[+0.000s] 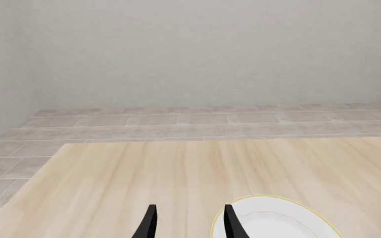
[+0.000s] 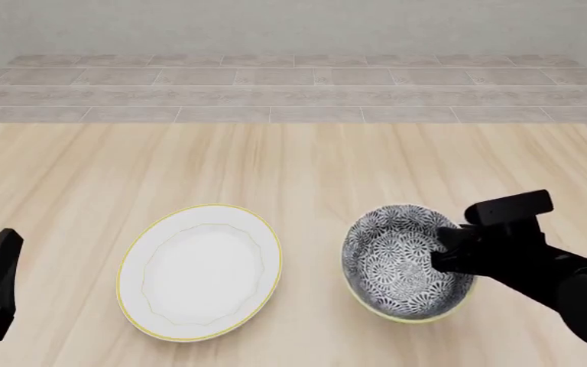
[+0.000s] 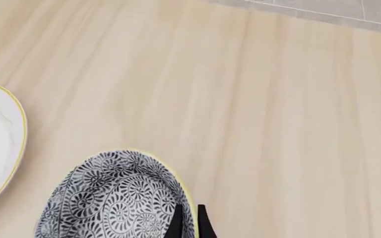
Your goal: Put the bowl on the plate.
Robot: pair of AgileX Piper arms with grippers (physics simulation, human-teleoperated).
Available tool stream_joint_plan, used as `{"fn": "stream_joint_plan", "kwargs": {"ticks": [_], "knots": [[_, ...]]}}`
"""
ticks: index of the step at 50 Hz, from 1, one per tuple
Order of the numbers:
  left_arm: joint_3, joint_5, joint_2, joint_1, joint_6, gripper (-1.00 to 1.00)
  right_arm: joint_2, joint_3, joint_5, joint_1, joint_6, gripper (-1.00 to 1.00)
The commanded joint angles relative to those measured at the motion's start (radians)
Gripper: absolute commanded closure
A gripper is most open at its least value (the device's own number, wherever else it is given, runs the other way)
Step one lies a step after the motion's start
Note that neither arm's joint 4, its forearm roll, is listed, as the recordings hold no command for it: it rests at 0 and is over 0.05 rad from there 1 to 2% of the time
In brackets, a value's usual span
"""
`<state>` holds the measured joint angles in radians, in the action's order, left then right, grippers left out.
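On the pale wooden table [image 2: 304, 160], the left gripper [image 1: 189, 223] hangs with jaws parted and empty beside the plain white gold-rimmed plate [image 2: 199, 271]. Right of the plate, apart from it, the dark floral-patterned bowl [image 2: 403, 260] has its right rim pinched between the right gripper's [image 3: 189, 220] nearly closed jaws. No writing shows.

Bare table [image 2: 304, 160] behind bowl [image 2: 400, 264] and plate [image 2: 199, 271]. Narrow gap between them (not touching). Right arm [image 2: 538, 264] blocks the bowl's right side.

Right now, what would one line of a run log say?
bowl: on table, right of plate, apart | right gripper: jaws pinching bowl rim | left gripper: open, empty
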<state>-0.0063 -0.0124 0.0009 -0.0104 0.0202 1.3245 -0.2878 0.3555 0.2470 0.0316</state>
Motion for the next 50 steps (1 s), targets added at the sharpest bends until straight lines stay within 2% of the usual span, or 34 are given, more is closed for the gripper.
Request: {"fn": "stream_joint_plan", "kwargs": {"ticks": [1,17,20,29,30,31,32,39,50], "knots": [[0.000,-0.002,0.000,0.001,0.000,-1.00,-0.031,-0.018,-0.034,-0.007,-0.013,1.00],[0.000,-0.003,0.000,0.003,0.001,-1.00,-0.087,-0.034,-0.079,0.007,-0.028,1.00],[0.000,-0.003,0.000,0.004,0.001,-1.00,-0.104,-0.039,-0.100,0.027,-0.047,1.00],[0.000,-0.007,0.000,0.005,0.000,-1.00,-0.141,-0.044,-0.129,0.047,-0.053,1.00],[0.000,-0.008,0.000,0.006,0.001,-1.00,-0.172,-0.231,-0.329,0.057,-0.065,1.00],[0.000,-0.008,0.000,0.006,0.000,-1.00,-0.170,-0.300,-0.419,0.058,-0.069,1.00],[0.000,-0.008,0.000,0.006,0.000,-1.00,-0.158,-0.330,-0.438,0.061,-0.077,1.00],[0.000,-0.008,0.000,0.004,0.002,-1.00,-0.126,-0.353,-0.438,0.078,-0.106,1.00],[0.000,-0.010,0.000,0.003,0.001,-1.00,-0.090,-0.426,-0.493,0.126,-0.160,1.00]]}}
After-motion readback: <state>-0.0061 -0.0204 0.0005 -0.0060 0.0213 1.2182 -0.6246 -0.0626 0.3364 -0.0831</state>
